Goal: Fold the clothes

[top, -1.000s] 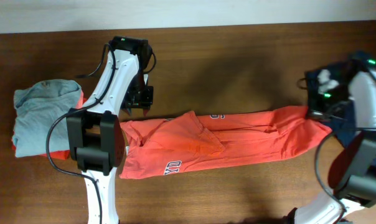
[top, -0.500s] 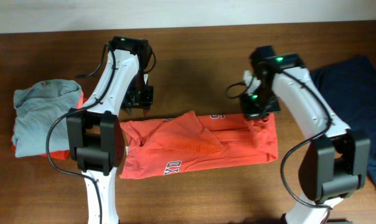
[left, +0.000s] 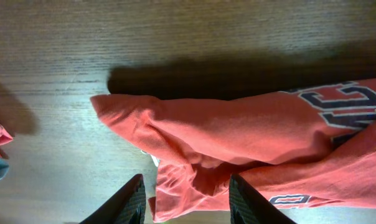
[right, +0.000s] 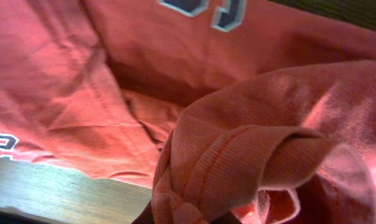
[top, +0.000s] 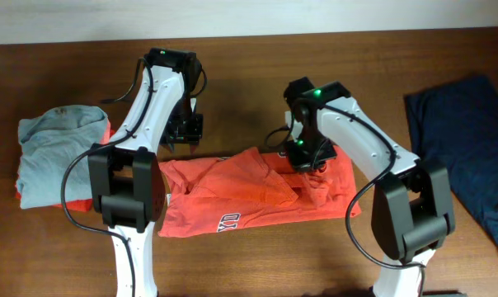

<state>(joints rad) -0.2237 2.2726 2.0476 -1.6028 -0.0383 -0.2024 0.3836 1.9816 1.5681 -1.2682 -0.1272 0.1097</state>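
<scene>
The orange-red T-shirt (top: 257, 194) with white-and-navy lettering (top: 227, 221) lies across the middle of the table, its right end folded back over its centre. My right gripper (top: 308, 161) sits over that fold, shut on a bunched roll of the shirt's hem (right: 238, 155); the cloth hides most of its fingers. My left gripper (top: 183, 142) hovers at the shirt's upper left corner, open, with its two dark fingers (left: 122, 202) empty above the cloth.
A folded light grey T-shirt (top: 55, 153) sits at the far left with orange cloth (top: 80, 204) showing under it. A navy T-shirt (top: 467, 140) lies spread at the far right. Bare brown table (top: 257, 74) shows behind the arms.
My right gripper has swung from the far right edge to the middle, dragging the shirt's right end leftward and doubling it over. The left arm has stayed put.
</scene>
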